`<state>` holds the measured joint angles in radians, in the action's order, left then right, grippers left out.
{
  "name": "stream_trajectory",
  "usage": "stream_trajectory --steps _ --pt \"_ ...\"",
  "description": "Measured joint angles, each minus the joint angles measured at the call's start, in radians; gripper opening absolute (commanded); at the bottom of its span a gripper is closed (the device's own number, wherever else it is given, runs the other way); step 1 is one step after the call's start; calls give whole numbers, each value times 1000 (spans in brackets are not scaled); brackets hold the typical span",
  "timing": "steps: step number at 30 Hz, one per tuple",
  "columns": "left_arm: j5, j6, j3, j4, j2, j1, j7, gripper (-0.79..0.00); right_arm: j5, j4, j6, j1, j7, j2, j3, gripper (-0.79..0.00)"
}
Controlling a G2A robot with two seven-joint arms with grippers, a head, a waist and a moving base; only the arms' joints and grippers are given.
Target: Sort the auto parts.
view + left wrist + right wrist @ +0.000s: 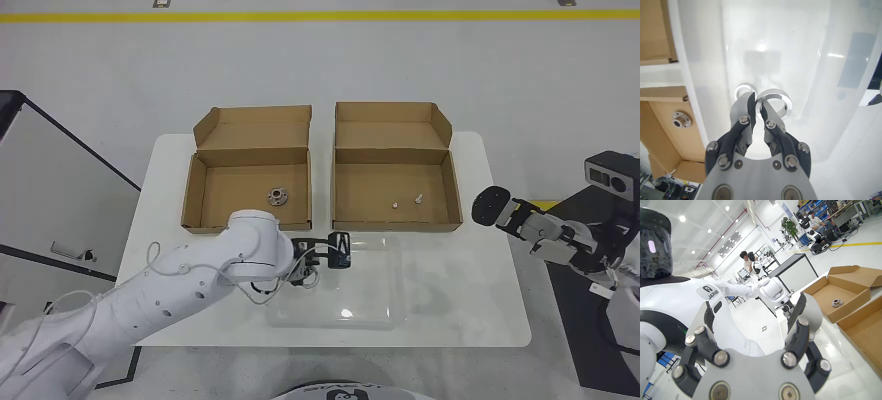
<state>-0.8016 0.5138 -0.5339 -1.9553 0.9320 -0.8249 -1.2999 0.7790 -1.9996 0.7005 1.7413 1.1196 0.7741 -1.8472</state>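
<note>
Our left hand (pixel 757 108) sits in the clear tray (pixel 831 98) near us on the worktop (pixel 455 290), almost shut, pinching the wall of a metal ring (pixel 780 97), one finger inside it; a second ring (pixel 742 88) lies just beside. We should lift straight up, clear of that neighbour and the tray wall, then pick a box: the left box (pixel 200 195) holds a flanged hub (pixel 277 194). Our right hand (pixel 492 207) hangs wide open, far right.

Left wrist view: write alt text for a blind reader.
The left gripper pinches the wall of a silver metal ring inside a clear plastic bin, a second silver ring close by. Beside the bin, a brown cardboard box holds a flanged metal hub.
</note>
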Motion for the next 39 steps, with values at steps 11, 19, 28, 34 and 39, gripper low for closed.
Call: stream_trajectory --steps 11,19,28,34,39 --pt "9 -71 -133 -101 -17 -1 118 -785 0 0 0 0 0 0 0 0" --pt "-32 -116 -263 -131 -36 -60 317 -785 0 0 0 0 0 0 0 0" --pt "-75 -51 -458 -156 -83 -208 458 -785 0 0 0 0 0 0 0 0" --pt "-65 14 -613 -171 -115 -312 493 -785 0 0 0 0 0 0 0 0" --pt "1 44 -745 -171 -131 -397 577 -785 0 0 0 0 0 0 0 0"
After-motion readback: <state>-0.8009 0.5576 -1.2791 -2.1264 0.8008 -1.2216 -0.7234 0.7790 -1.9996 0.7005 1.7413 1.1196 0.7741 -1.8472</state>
